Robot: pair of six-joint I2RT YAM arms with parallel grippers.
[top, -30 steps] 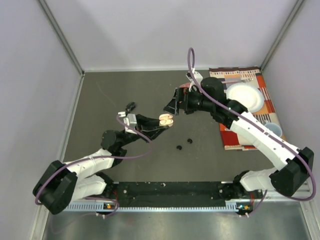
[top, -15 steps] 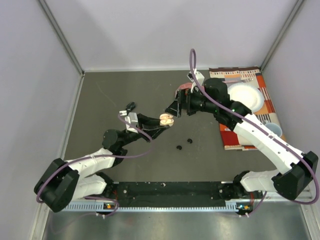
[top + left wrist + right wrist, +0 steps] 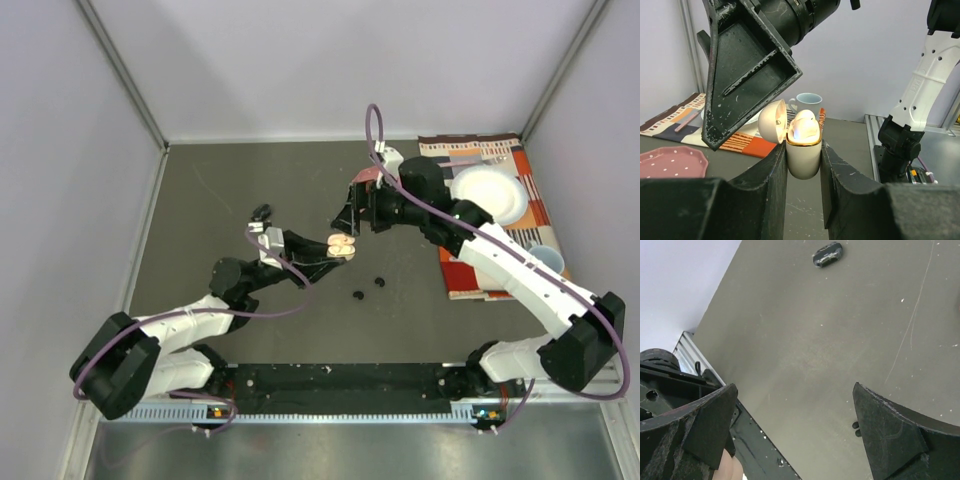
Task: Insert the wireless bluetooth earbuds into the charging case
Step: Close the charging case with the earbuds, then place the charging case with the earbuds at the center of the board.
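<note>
Obs: left jaws are clenching the case upright, lid open, with no earbuds sitting in its mouth. Right jaws are hanging released and empty, just above the case. Black earbuds are lying loose on the bench, basewards of both jaws. Only the right jaws are free, so the pick probably falls to them.

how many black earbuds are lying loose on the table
2. The nearer black earbud lies on the grey table, closer to the arm bases than the charging case; the farther black earbud sits just to its right, apart. Others could be hidden.
</note>
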